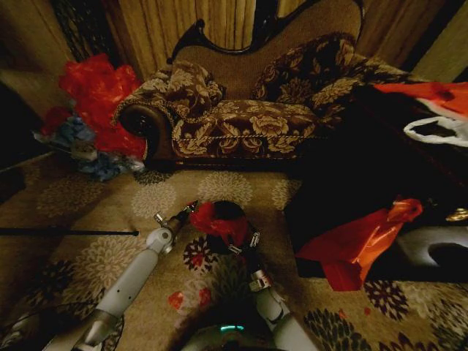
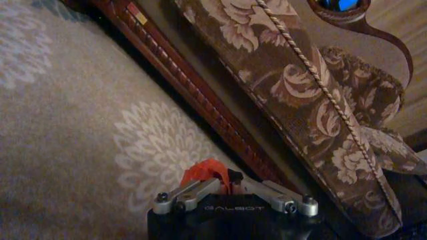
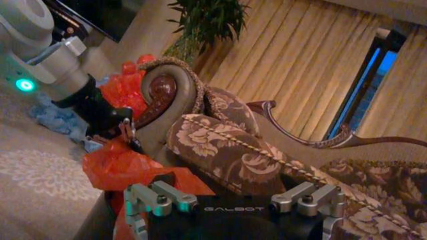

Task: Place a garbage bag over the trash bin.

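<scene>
1. The bag (image 1: 212,218), crinkly bright red, lies bunched over the top of the black bin (image 1: 232,213) on the patterned carpet (image 1: 88,219) in front of the sofa (image 1: 241,110).
2. The left gripper (image 1: 191,207) reaches in from the bin's left side; in its wrist view its fingers are clenched on a fold of the bag (image 2: 203,172).
3. The right gripper (image 1: 245,241) sits at the bin's near right edge, against the bag (image 3: 123,165). Its fingers are open.
4. A larger red-orange bag (image 1: 358,245) lies well apart, to the right.
</scene>
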Controlling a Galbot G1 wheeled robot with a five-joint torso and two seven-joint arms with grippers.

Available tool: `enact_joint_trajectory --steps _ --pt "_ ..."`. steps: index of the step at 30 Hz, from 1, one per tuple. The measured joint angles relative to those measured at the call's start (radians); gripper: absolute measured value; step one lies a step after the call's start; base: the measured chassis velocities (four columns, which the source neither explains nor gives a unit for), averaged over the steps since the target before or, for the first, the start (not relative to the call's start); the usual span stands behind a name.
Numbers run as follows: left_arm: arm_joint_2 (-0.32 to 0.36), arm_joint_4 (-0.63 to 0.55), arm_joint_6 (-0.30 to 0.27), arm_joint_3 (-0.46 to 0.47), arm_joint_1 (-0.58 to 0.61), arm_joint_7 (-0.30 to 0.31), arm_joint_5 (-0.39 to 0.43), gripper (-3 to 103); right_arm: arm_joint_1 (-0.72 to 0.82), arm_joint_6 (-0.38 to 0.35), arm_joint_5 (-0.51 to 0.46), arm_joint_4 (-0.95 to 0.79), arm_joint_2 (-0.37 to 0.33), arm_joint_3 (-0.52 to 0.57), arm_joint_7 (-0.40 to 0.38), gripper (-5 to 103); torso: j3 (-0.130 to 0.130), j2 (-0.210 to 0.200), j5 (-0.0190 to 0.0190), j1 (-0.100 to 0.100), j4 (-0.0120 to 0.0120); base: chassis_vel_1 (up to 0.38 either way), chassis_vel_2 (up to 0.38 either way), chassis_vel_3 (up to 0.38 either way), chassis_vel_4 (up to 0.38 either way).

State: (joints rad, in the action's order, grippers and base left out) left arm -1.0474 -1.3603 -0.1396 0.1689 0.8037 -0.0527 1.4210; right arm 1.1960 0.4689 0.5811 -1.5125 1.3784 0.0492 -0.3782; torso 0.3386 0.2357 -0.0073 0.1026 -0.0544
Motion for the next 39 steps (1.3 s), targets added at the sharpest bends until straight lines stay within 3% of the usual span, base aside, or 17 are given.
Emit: enact_joint_trajectory --steps 4,14,24,28,33,39 --pt "0.000 0.000 0.000 0.000 0.000 0.000 0.000 0 0.003 -0.004 -0.002 0.013 -0.008 0.002 0.026 96 0.000 0.000 0.0000 0.000 0.0000 0.000 0.000 0.000 0.000" --pt "0.001 0.000 0.000 0.000 -0.002 0.000 0.002 0 0.027 0.006 -0.021 0.033 -0.007 -0.018 0.096 100 0.000 0.000 -0.0001 0.000 0.0000 0.000 0.000 0.000 0.000" --pt "0.008 -0.033 -0.005 0.000 0.011 0.015 0.030 0 -0.027 -0.005 -0.048 0.058 0.095 -0.069 0.088 100 0.000 0.000 -0.0007 0.000 0.0002 0.000 0.000 0.000 0.000" --pt "0.024 -0.106 -0.022 0.009 0.026 0.040 0.084 0 -0.044 -0.026 -0.049 0.065 0.119 -0.073 0.083 100 0.000 0.000 -0.0015 0.000 0.0003 0.000 0.000 0.000 0.000" --pt "0.049 -0.210 -0.047 0.011 0.029 0.095 0.209 0 -0.061 -0.057 -0.050 0.089 0.162 -0.069 0.059 100 0.000 0.000 -0.0019 0.000 0.0005 0.000 0.000 0.000 0.000" --pt "0.068 -0.260 -0.058 0.016 0.024 0.136 0.296 0 -0.082 -0.084 -0.058 0.109 0.192 -0.065 0.040 100 0.000 0.000 -0.0002 0.000 0.0005 0.000 0.000 0.000 0.000"
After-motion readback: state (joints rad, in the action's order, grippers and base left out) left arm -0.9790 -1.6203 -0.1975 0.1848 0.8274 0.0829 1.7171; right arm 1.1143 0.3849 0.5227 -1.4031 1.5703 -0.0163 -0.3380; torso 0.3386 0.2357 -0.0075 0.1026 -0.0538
